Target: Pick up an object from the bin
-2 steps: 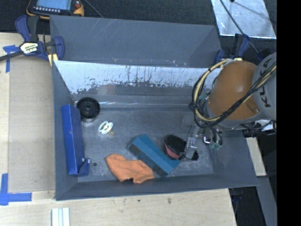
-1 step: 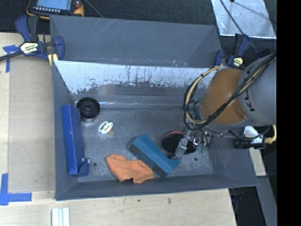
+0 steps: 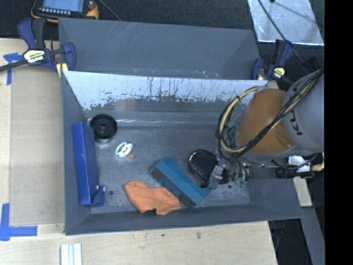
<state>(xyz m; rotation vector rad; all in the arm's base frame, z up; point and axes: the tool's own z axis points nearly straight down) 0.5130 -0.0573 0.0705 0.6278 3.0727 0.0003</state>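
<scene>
I have my gripper (image 3: 218,174), its opening impossible to tell, at lower right beside a black rounded thing (image 3: 199,160), probably stiff and light, best taken across its sides.

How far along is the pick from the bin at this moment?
Done: the approach. The pincer is low in the bin, at its right, beside a black oval object and the right end of a blue block.
In hand: closing on one of these; a grip cannot be confirmed.
Left: the lift. Both things, and the orange cloth, lie on the floor.
</scene>
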